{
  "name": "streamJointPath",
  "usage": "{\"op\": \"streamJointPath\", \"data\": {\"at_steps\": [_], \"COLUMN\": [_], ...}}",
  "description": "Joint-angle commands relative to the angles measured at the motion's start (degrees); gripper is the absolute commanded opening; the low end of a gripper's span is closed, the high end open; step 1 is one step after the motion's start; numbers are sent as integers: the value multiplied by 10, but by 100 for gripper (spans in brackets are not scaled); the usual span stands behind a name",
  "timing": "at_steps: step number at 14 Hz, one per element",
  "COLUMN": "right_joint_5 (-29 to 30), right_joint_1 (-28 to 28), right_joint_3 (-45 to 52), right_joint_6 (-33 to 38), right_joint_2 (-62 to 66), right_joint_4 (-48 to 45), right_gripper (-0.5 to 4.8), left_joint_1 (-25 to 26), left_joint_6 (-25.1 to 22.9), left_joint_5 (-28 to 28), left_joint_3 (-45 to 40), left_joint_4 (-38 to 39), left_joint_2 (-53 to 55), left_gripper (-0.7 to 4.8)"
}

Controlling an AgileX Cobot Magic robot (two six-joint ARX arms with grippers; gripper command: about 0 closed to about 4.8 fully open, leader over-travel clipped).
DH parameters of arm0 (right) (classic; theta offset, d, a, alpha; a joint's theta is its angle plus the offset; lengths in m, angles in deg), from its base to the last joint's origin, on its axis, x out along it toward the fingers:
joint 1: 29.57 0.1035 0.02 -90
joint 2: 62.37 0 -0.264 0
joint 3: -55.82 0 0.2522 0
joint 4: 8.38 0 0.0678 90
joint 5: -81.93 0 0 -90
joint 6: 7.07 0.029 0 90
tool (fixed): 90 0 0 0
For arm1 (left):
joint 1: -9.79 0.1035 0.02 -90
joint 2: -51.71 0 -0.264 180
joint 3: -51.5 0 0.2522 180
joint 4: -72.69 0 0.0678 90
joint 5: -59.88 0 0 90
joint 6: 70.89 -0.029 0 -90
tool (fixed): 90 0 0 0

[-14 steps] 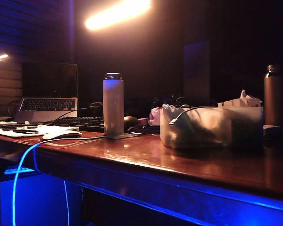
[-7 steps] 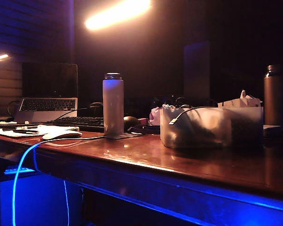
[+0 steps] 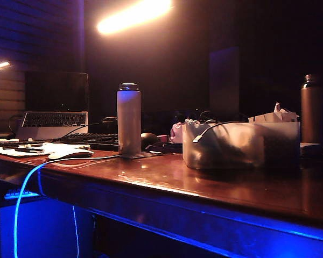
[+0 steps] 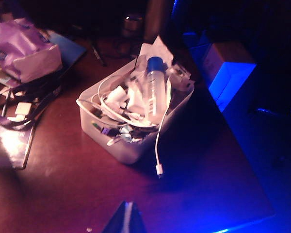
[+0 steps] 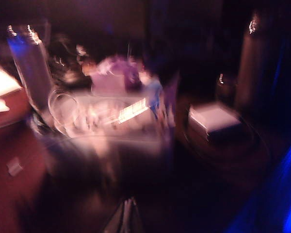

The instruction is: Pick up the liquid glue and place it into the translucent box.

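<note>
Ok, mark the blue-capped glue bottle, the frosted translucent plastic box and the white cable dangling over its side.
Blue-capped glue bottle [image 4: 153, 92]: left wrist view, clear body.
Frosted translucent plastic box [image 4: 131, 151]: left wrist view, near outer wall.
White cable [image 4: 156, 148]: left wrist view, hanging stretch.

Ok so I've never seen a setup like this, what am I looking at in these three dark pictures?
It's a two-armed robot filmed by three cameras. One camera stands off the arms, low at the table edge; no arm shows there. The other two ride on the wrists. The left wrist camera looks down on the translucent box, full of white cables, with the liquid glue already lying inside. The left gripper hovers above the table, holding nothing. The right wrist picture is blurred; the right gripper is shut and empty. A pale bottle stands nearby.
</note>
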Motion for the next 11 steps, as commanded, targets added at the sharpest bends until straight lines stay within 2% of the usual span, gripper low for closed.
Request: {"op": "streamJointPath", "data": {"at_steps": [1,4,11], "right_joint_5": [-11,-11,-13], "right_joint_1": [1,1,1], "right_joint_3": [60,94,94], "right_joint_6": [3,20,29], "right_joint_2": [-1,0,-1], "right_joint_4": [-8,9,8], "right_gripper": [-1,-1,-1], "left_joint_1": [0,0,0], "left_joint_6": [-8,-8,-8], "left_joint_5": [-2,-2,-2], "left_joint_3": [2,2,2], "left_joint_4": [-1,2,2], "left_joint_2": [-2,-2,-2], "left_gripper": [-6,-6,-5]}}
